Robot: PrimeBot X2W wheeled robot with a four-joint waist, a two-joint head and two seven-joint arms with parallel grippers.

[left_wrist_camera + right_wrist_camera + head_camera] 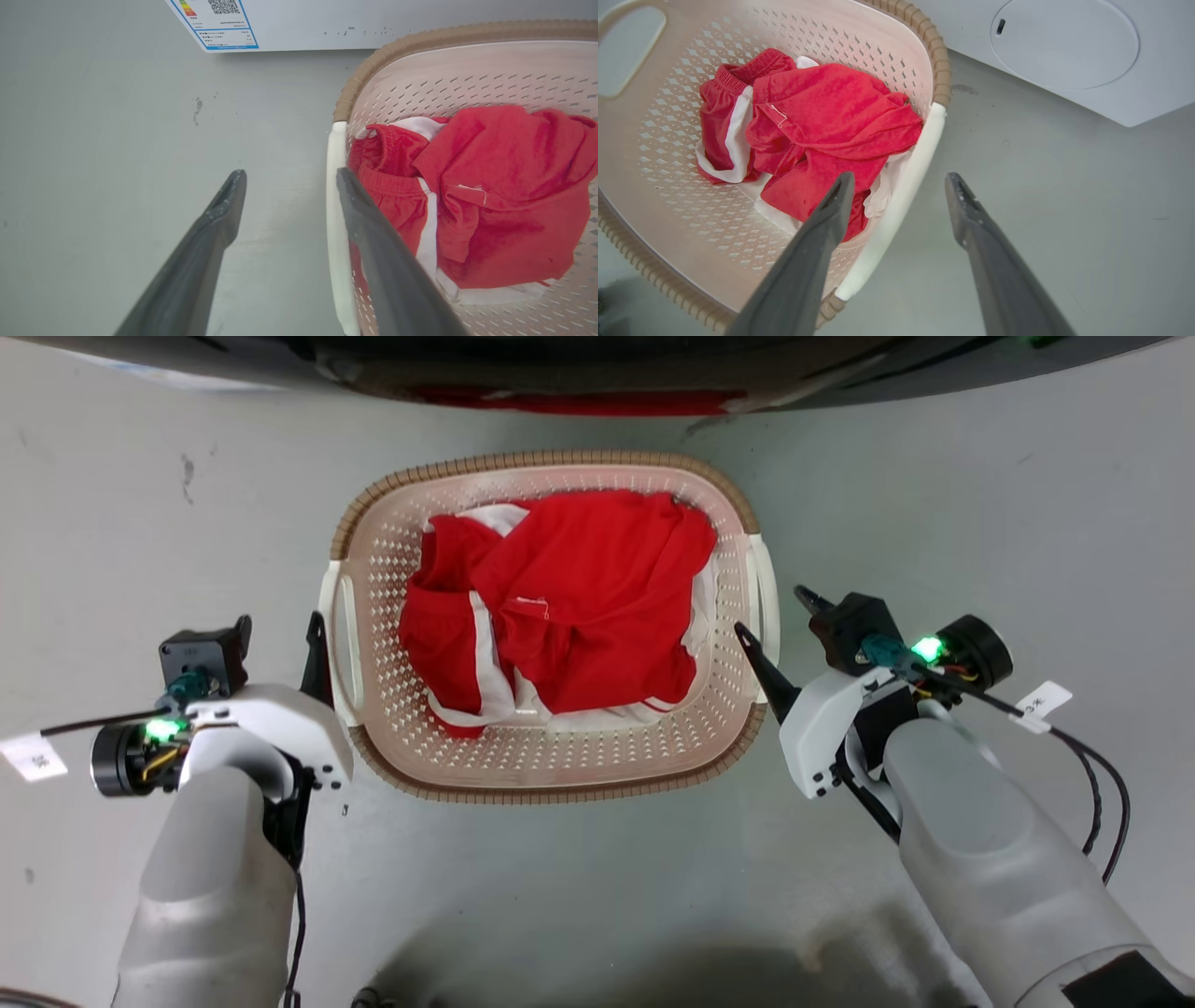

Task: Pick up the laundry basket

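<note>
The laundry basket point(551, 459) stands on the grey floor, cream and perforated, with a brown woven-look rim and red and white clothes point(569, 597) inside. My left gripper point(280, 633) is open at its left white handle point(338, 635). In the left wrist view the left gripper point(290, 173) has one finger at the edge of that handle, the other over the floor. My right gripper point(773, 613) is open at the right handle point(767, 588). In the right wrist view the right gripper point(901, 177) straddles this handle point(920, 154) of the basket point(936, 56).
A washing machine point(597, 364) stands just beyond the basket; its white front carries a label point(219, 23) and a round panel point(1064, 42). Bare grey floor point(980, 523) lies on both sides and in front of the basket.
</note>
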